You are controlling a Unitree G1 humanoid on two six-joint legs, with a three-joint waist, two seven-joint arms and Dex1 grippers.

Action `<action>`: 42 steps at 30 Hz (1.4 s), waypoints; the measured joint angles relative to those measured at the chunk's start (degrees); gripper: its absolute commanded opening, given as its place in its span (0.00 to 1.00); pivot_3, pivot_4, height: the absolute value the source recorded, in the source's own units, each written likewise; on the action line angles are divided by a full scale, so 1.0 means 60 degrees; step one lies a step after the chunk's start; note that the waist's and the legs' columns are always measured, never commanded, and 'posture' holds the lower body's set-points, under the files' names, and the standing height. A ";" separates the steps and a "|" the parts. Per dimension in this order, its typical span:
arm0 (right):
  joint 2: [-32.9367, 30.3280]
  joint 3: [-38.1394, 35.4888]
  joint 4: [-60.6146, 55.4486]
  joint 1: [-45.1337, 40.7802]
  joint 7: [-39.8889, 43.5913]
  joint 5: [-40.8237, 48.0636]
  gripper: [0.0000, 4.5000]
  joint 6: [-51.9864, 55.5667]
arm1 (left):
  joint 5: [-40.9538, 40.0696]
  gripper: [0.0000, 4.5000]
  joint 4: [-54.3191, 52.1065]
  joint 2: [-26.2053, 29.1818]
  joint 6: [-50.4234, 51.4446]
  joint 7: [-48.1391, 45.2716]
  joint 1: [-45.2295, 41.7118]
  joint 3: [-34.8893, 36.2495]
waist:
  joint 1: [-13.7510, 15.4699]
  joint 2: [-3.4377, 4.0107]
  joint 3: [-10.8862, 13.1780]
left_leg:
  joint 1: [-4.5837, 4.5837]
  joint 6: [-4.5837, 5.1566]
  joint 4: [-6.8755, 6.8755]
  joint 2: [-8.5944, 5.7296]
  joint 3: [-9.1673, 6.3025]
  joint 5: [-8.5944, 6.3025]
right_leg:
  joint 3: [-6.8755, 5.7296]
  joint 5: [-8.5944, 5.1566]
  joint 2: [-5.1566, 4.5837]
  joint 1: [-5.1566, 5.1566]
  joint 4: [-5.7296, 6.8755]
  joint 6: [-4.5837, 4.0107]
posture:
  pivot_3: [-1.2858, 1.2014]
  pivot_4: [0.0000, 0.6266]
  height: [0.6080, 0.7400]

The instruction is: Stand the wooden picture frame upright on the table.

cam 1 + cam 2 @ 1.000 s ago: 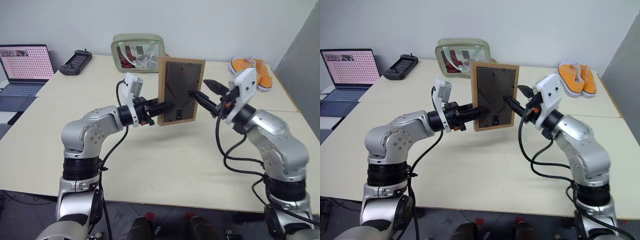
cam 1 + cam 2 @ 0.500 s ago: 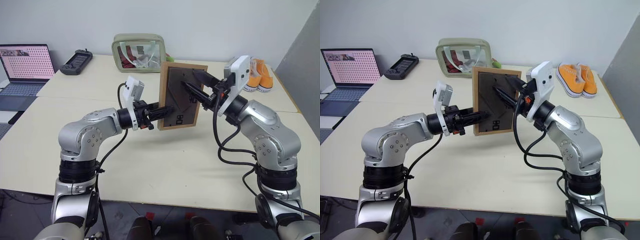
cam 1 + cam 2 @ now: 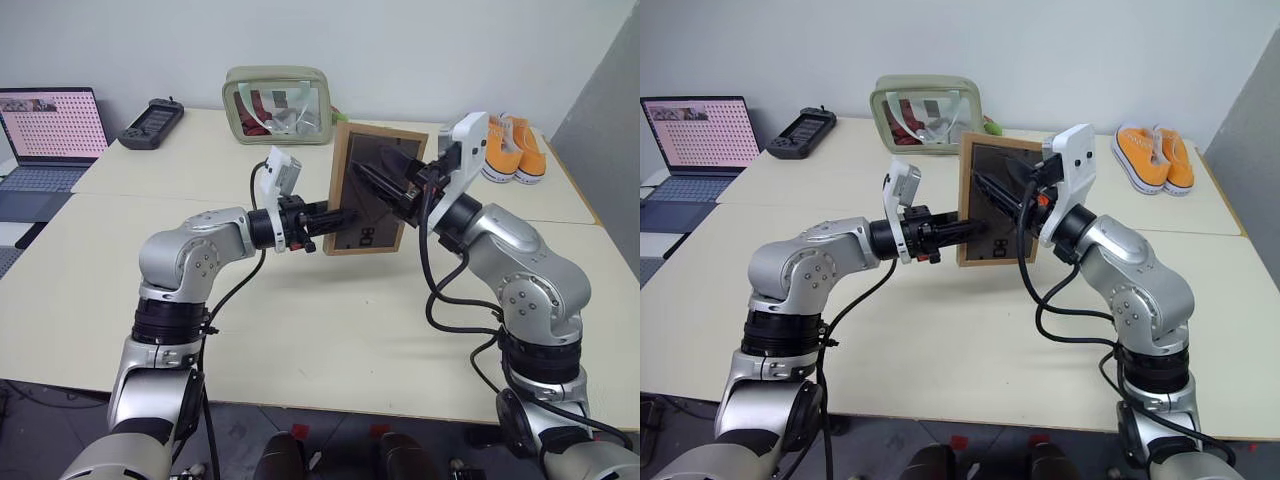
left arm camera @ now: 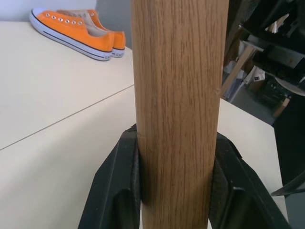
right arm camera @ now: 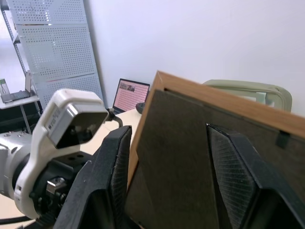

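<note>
A plain pale wall (image 3: 420, 40) stands behind; a grey panel (image 3: 600, 130) rises at right; dark floor (image 3: 60, 420) lies below.

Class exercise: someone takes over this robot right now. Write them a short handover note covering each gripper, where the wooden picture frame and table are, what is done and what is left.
Left gripper: shut on the wooden picture frame, fingers clamping its side edge.
Right gripper: open, fingers at the frame's dark grey back, by the hinged prop; no grip visible.
Frame: held in the air above the table, roughly vertical, dark back toward the robot.
Done: frame lifted and turned upright.
Left: probably swing the prop out, set the frame down on the table, release.
</note>
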 measured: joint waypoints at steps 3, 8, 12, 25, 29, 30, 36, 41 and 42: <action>-0.0008 0.0006 -0.0019 0.0213 -0.0044 -0.0018 0.58 0.0002 | 0.0043 0.29 0.0223 -0.0001 -0.0016 -0.0099 -0.0126 -0.0042 | -0.0001 0.0000 0.0000 | -0.0006 0.0000 0.0002 -0.0001 0.0002 0.0000 | 0.0002 0.0000 0.0000 -0.0007 0.0001 0.0000 | 0.52 0.24 1.00; -0.0197 0.0016 -0.0038 0.0265 -0.0016 -0.0026 0.58 0.0021 | 0.0160 0.29 0.0521 0.0007 -0.0229 -0.0324 -0.0323 -0.0062 | 0.0002 0.0000 0.0000 | -0.0024 0.0000 0.0000 0.0000 0.0003 0.0000 | 0.0002 0.0000 0.0001 -0.0028 0.0004 0.0000 | 0.52 0.24 1.00; -0.0732 -0.0220 -0.0596 0.0786 0.0008 0.0275 0.58 0.0387 | 0.0443 0.29 0.1409 0.0042 -0.0483 -0.0396 -0.0685 -0.0107 | 0.0022 0.0000 0.0000 | -0.0035 0.0001 0.0001 -0.0006 0.0000 0.0000 | -0.0001 0.0000 -0.0001 -0.0033 0.0000 0.0000 | 0.52 0.24 1.00; -0.1168 -0.0432 -0.0685 0.1015 -0.0070 0.0301 0.58 0.0353 | 0.0654 0.29 0.2076 -0.0042 -0.0740 -0.0593 -0.1105 -0.0080 | 0.0007 0.0000 0.0000 | -0.0036 0.0001 0.0001 -0.0003 0.0002 0.0000 | 0.0002 0.0000 0.0002 -0.0036 0.0001 0.0000 | 0.52 0.24 1.00; -0.1137 -0.0179 -0.0172 0.0898 0.0066 0.0056 0.58 0.0039 | 0.0445 0.29 0.1608 -0.0098 -0.0356 -0.0615 -0.1102 -0.0080 | 0.0004 0.0000 0.0000 | -0.0036 0.0000 0.0002 -0.0003 0.0002 0.0000 | 0.0002 0.0000 0.0001 -0.0037 0.0003 0.0000 | 0.52 0.24 1.00; -0.1138 -0.0142 -0.0039 0.0853 0.0166 -0.0026 0.58 -0.0040 | 0.0357 0.29 0.1355 -0.0108 -0.0241 -0.0638 -0.1097 -0.0080 | 0.0004 0.0000 0.0000 | -0.0036 0.0000 0.0001 -0.0003 0.0002 0.0000 | 0.0002 0.0000 0.0001 -0.0037 0.0003 0.0000 | 0.52 0.24 1.00; -0.1128 -0.0085 0.0042 0.0615 0.0418 -0.0033 0.58 -0.0221 | 0.0343 0.29 0.0982 -0.0143 0.0077 -0.0552 -0.0953 -0.0041 | 0.0005 0.0001 0.0000 | -0.0036 0.0000 0.0002 -0.0002 0.0001 0.0001 | 0.0002 0.0000 0.0001 -0.0037 0.0005 0.0000 | 0.52 0.24 1.00; -0.0962 -0.0019 -0.0076 0.0570 0.0335 -0.0004 0.58 -0.0151 | 0.0351 0.29 0.1023 -0.0218 0.0052 -0.0562 -0.0948 -0.0043 | 0.0008 0.0000 0.0000 | -0.0036 0.0000 0.0002 -0.0002 0.0001 0.0000 | 0.0001 0.0000 0.0001 -0.0037 0.0005 0.0000 | 0.52 0.24 1.00; -0.0885 -0.0006 -0.0142 0.0570 0.0271 0.0026 0.58 -0.0095 | 0.0367 0.29 0.1115 -0.0283 -0.0023 -0.0590 -0.0956 -0.0045 | 0.0009 0.0000 0.0000 | -0.0036 0.0000 0.0003 -0.0002 0.0001 0.0001 | 0.0001 0.0000 0.0001 -0.0037 0.0005 0.0000 | 0.52 0.24 1.00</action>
